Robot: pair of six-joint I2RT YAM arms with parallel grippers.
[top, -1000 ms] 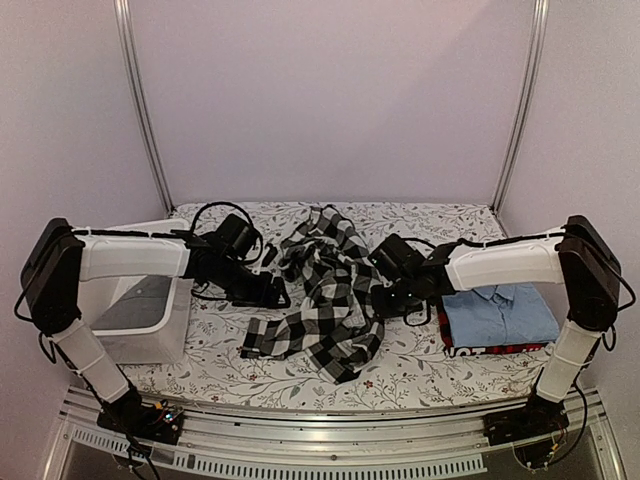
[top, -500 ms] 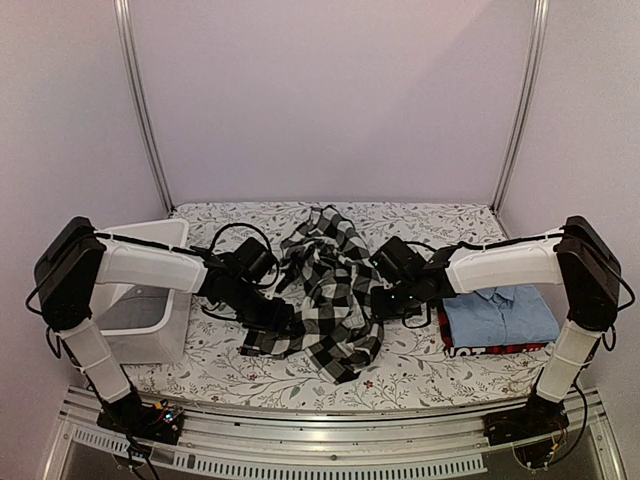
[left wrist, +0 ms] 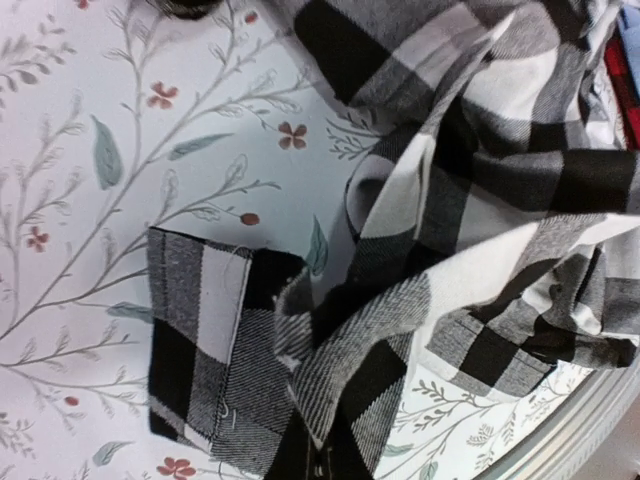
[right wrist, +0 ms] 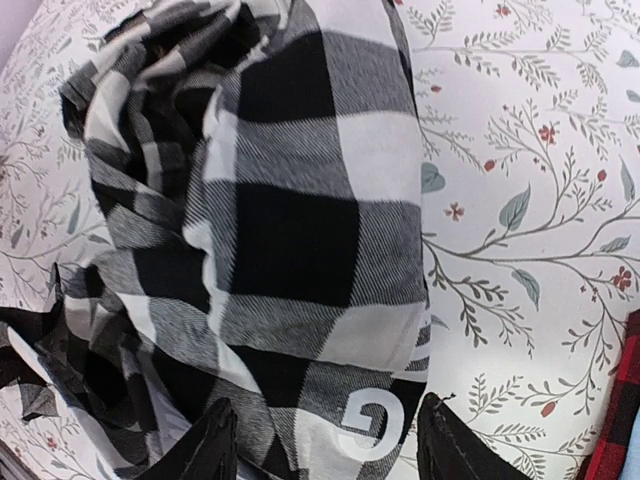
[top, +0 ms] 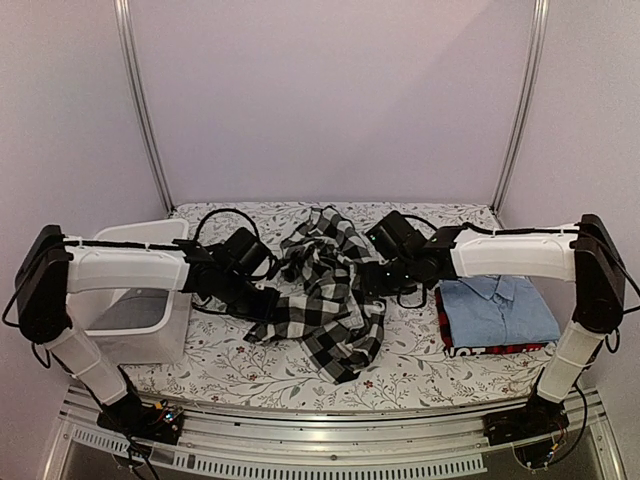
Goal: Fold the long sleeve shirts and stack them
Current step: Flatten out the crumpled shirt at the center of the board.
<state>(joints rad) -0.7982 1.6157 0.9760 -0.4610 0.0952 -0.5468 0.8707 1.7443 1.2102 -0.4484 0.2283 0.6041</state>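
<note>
The black-and-white checked shirt (top: 330, 295) lies crumpled at the table's middle. My left gripper (top: 263, 301) is shut on its left edge; in the left wrist view the jaws show at the bottom, pinching a fold of the cloth. My right gripper (top: 386, 274) is open over the shirt's right side. Its fingertips (right wrist: 216, 440) straddle the black band with a white letter (right wrist: 366, 424), apart from the cloth. A folded light blue shirt (top: 500, 308) lies on a red-and-black one (top: 490, 350) at the right.
A white plastic tub (top: 135, 310) stands at the left, beside the left arm. The flowered tablecloth (top: 430, 375) shows bare in front of the shirts. The red-and-black shirt's edge (right wrist: 622, 420) is close to the right gripper.
My left gripper has shut on the checked shirt's left edge and drawn it up off the table. My right gripper has opened and pulled back toward the far side.
</note>
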